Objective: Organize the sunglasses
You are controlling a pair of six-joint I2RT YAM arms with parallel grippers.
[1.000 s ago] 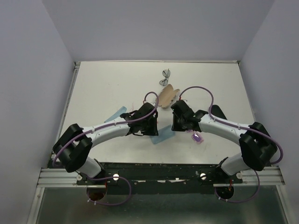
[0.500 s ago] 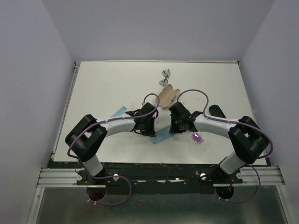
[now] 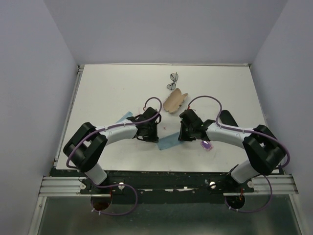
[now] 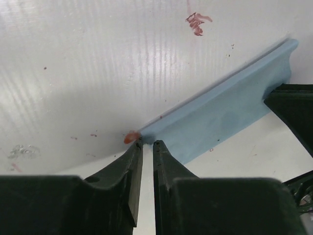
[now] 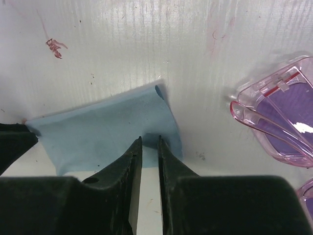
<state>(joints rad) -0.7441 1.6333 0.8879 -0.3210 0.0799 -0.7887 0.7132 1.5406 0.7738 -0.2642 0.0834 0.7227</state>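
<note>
The step in hand appears to be moving the blue cloth (image 4: 230, 117): the left gripper (image 4: 147, 144) is closed to a slit on one corner and the right gripper (image 5: 149, 139) is slightly open over the opposite edge. Raise both wrists together, clear of the pink sunglasses (image 5: 276, 120) just beside the right gripper; the dark-framed sunglasses (image 3: 173, 81) lie well apart, beyond the beige pouch (image 3: 175, 100). Compared with one second earlier, both wrists have drawn back from the pouch, the left jaws have narrowed, and neither pair has moved.
</note>
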